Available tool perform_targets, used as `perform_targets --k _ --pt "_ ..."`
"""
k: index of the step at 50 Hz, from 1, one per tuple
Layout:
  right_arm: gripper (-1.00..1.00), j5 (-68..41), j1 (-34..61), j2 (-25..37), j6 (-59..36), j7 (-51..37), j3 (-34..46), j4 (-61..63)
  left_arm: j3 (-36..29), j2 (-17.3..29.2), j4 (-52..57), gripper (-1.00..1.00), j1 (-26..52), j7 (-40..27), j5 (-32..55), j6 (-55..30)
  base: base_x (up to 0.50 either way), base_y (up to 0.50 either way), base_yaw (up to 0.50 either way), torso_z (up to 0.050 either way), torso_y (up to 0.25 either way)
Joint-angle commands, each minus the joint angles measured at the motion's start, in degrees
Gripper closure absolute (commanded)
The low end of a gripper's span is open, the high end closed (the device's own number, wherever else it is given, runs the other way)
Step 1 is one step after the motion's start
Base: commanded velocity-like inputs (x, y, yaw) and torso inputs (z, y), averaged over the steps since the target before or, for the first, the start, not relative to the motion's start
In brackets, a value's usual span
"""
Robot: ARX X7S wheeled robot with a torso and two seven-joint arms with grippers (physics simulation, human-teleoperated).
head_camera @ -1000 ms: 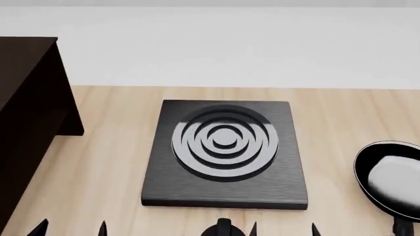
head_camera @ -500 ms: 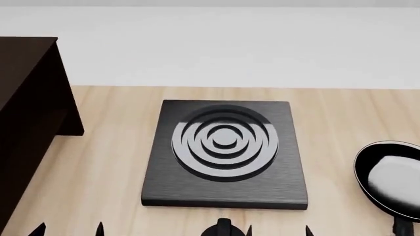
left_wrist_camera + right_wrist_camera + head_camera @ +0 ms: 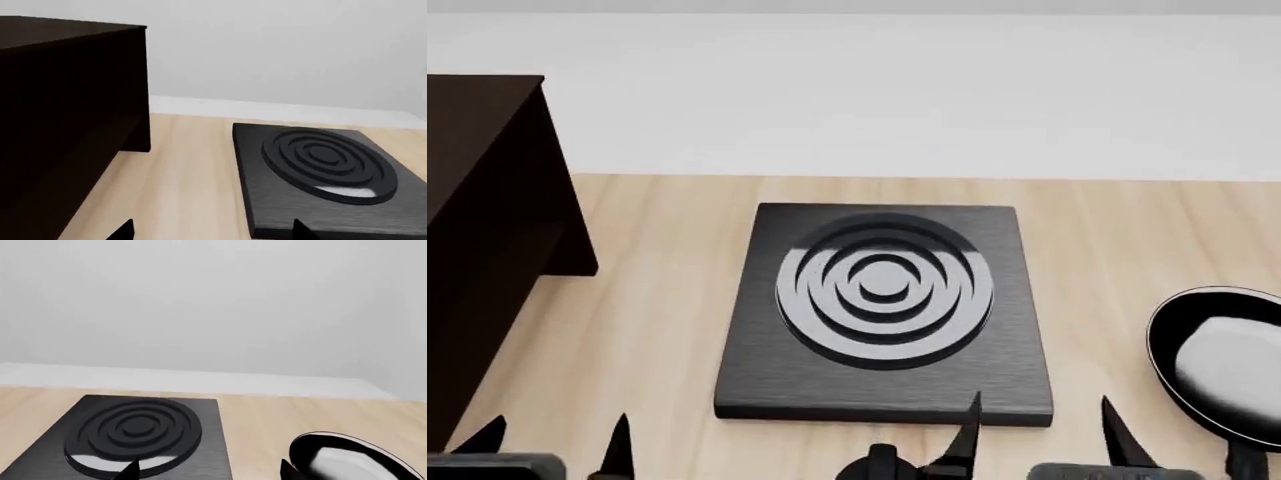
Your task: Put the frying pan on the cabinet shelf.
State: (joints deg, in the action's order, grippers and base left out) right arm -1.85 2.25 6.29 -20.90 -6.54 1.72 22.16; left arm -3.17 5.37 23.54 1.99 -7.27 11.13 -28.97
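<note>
1. Right gripper point(image 3: 1041, 430): prongs spread wide, holding nothing, low at near table edge. Left gripper point(image 3: 554, 440): same, spread and empty.
2. Frying pan point(image 3: 1221, 365): flat on table point(image 3: 654, 300), right of hob plate point(image 3: 885, 310); handle pointing toward robot, long axis near-far.
3. Pan partly cropped by frame; handle end barely visible.
4. Cabinet point(image 3: 487, 230) far left, shelf not discernible.

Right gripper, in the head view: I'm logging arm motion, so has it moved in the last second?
Yes. The right gripper has risen further into view, its fingertips now reaching up beside the hob plate's near edge, toward the frying pan.
</note>
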Motion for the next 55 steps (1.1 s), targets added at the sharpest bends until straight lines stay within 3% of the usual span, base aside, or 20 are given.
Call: perform_targets --k 1,10,21,37,55 --pt "-1.0 -2.1 4.8 3.5 -18.9 0.6 -4.1 13.5 1.0 0.9 10.9 -1.0 5.4 -0.7 4.3 -15.3 0.0 0.0 0.0 0.0 0.0" --pt "-1.0 -5.1 10.0 7.8 -27.8 3.2 -8.7 13.3 1.6 1.0 10.7 -1.0 10.4 -2.8 5.5 -20.4 0.0 0.0 0.0 0.0 0.0" --pt "-1.0 -8.1 14.0 12.0 -30.9 6.2 -15.6 6.9 0.2 1.3 7.3 -1.0 7.9 -3.0 4.0 -13.7 0.0 0.0 0.0 0.0 0.0" --pt "-1.0 -8.0 17.7 18.7 -36.3 8.0 -17.7 0.6 1.4 1.8 7.2 -1.0 8.4 -3.9 6.2 -15.0 0.0 0.0 0.0 0.0 0.0" --pt "-1.0 -8.8 25.1 19.2 -38.6 9.0 -15.8 -12.2 1.6 2.9 9.6 -1.0 8.8 -4.7 8.2 -16.8 0.0 0.0 0.0 0.0 0.0"
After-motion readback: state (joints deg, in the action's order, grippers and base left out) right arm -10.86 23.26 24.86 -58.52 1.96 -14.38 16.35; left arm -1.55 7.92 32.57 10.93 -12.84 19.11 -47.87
